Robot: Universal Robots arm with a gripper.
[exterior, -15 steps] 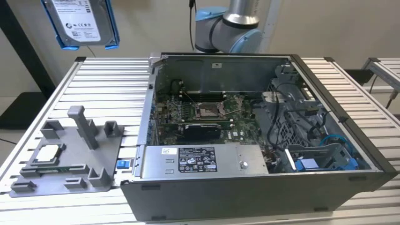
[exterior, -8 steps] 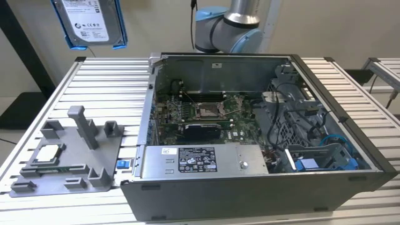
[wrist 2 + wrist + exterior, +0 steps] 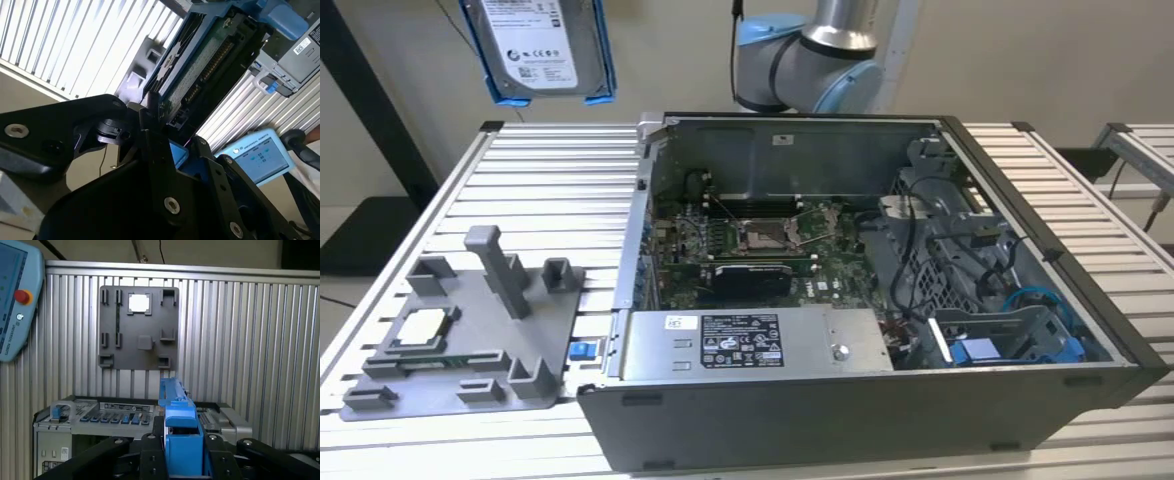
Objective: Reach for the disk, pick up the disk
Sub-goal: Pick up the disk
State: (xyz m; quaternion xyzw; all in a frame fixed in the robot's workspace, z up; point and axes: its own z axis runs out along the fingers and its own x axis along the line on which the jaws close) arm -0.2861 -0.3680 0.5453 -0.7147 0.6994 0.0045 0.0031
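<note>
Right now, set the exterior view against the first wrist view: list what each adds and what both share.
Exterior view adds: the motherboard inside the open computer case, the arm, and the white label on the disk, hanging high above the table. First wrist view adds: the pincer shut on the disk's blue frame, and a pendant. Shared: the disk, the grey fixture tray with the square chip, the case, the slatted table.

One disk [image 3: 540, 45], one computer case [image 3: 854, 425], one fixture [image 3: 554, 335] (grey).
</note>
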